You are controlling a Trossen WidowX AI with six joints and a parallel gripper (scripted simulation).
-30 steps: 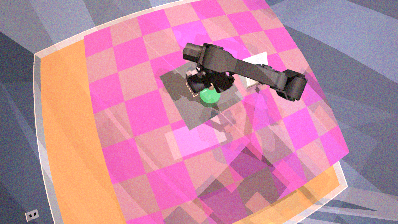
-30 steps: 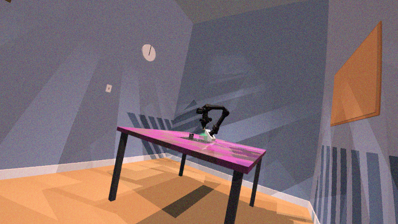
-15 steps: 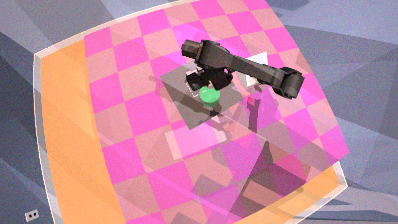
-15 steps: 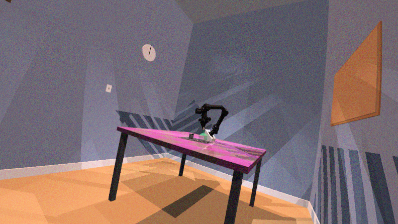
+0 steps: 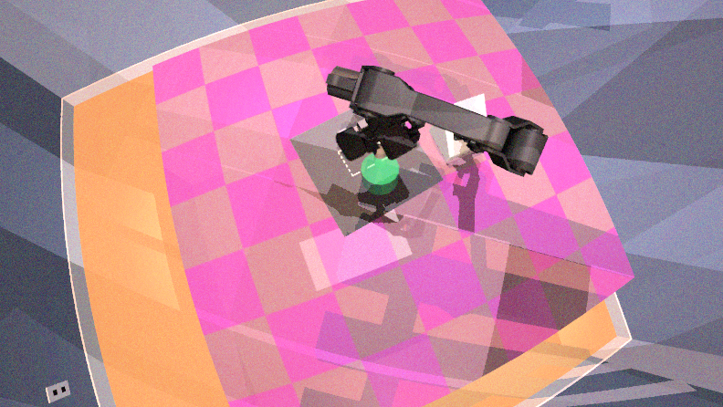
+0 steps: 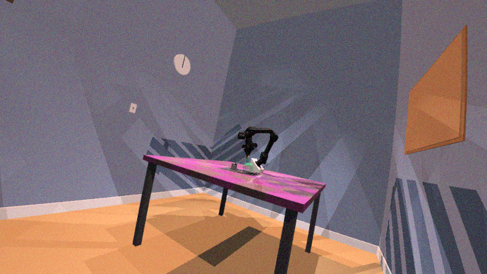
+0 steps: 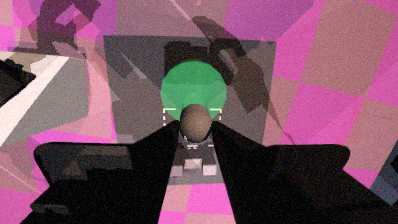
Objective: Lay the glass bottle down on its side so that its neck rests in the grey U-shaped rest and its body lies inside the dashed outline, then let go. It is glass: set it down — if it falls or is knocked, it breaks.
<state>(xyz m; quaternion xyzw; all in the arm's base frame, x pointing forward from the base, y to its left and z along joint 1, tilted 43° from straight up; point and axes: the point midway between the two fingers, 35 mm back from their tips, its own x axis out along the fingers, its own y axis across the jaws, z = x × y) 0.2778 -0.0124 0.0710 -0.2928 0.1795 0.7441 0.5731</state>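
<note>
The green glass bottle [image 5: 380,170] [image 6: 248,166] [image 7: 193,77] with a brown stopper hangs upright or nearly so below my gripper [image 5: 379,149] [image 6: 248,156] [image 7: 195,125]. The gripper is shut on its neck, with the fingers on both sides just under the stopper. Whether its base touches the mat or is slightly above it is hard to tell. The dashed outline [image 5: 352,174] is partly hidden by the bottle and gripper. The grey U-shaped rest [image 6: 233,166] [image 7: 209,170] stands beyond the outline; it shows between the fingers in the wrist view.
A dark grey square mat [image 5: 316,156] [image 7: 250,132] lies under the bottle, outline and rest. A white angular block [image 5: 474,104] [image 6: 256,163] [image 7: 60,105] stands beside the mat at the arm's base. The table [image 5: 202,186] has a pink checkered top crossed by shadows.
</note>
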